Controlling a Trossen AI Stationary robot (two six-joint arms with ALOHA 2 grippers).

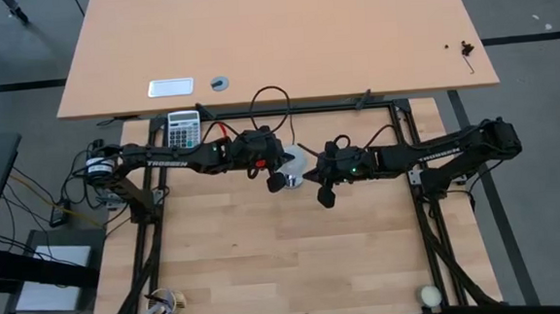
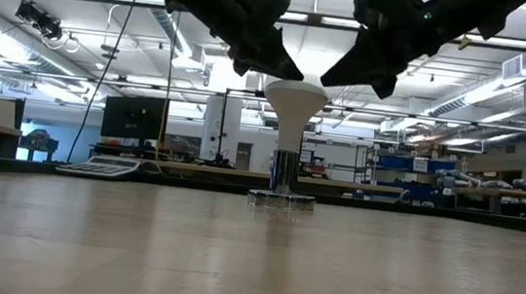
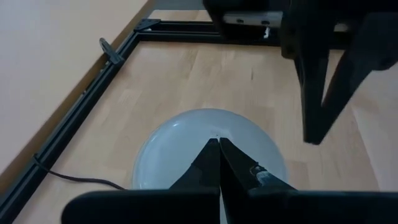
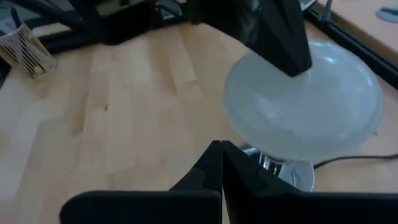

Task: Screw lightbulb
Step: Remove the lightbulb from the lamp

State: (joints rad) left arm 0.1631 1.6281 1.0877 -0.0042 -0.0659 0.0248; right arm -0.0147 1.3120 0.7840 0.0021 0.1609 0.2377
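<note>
The white lightbulb (image 2: 294, 106) stands upright, dome up, its narrow base in the round silver socket (image 2: 282, 200) at the table's middle. From the table's left, my left gripper (image 2: 290, 74) slants down, shut, its tips just over the dome's top (image 3: 205, 124). My right gripper (image 2: 334, 81) is shut too. It slants down from the table's right and hangs a little nearer the table's near edge than the bulb (image 4: 305, 99), holding nothing. In the high view the bulb (image 1: 298, 164) shows between my left gripper (image 1: 278, 181) and my right gripper (image 1: 326, 198). My left gripper has its shut fingertips (image 4: 297, 62) right at the top of the bulb's dome, slanting down from the table's left. I cannot tell whether they touch it.
A calculator (image 1: 183, 129) lies at the table's far left. A cream ball (image 1: 430, 294) sits at the near right corner and a small striped thing (image 1: 167, 302) at the near left. Black frame rails (image 1: 287, 110) border the table. The socket's black cord (image 3: 74, 180) runs off beside it.
</note>
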